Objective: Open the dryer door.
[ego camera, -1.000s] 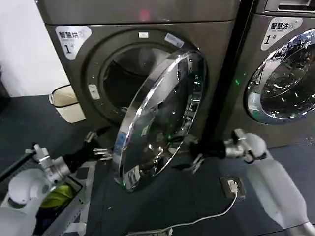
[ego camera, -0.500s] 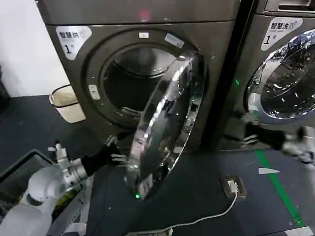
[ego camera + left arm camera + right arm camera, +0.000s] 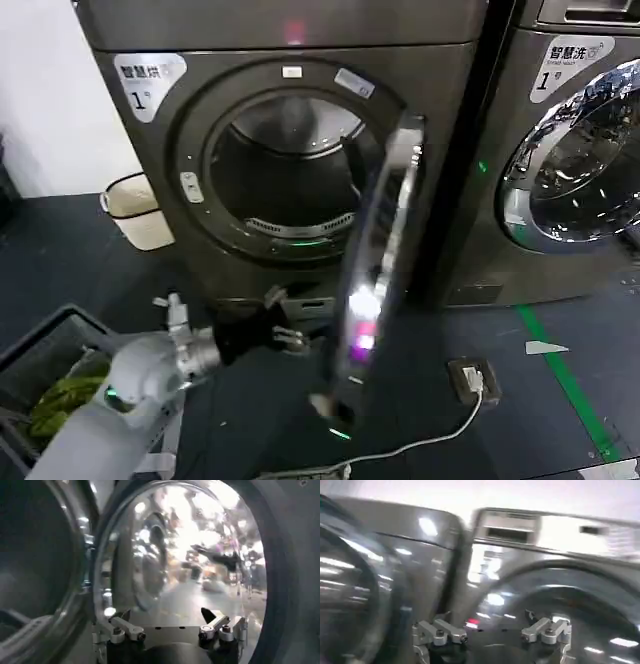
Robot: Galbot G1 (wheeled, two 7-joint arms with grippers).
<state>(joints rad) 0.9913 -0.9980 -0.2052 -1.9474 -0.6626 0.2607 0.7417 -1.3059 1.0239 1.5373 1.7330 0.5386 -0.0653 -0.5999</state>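
The dryer (image 3: 280,150) is a grey front-loading machine with a "1" sticker at its upper left corner. Its round door (image 3: 375,270), chrome-rimmed with a glass bowl, stands swung out edge-on, hinged on the right side, leaving the dark drum (image 3: 285,165) wide open.

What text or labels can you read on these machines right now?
"智慧烘" over "1号" on the dryer's left sticker.
"智慧洗" over "1号" on the neighbouring washer's sticker.
Small tags above the dryer opening: too small to read.
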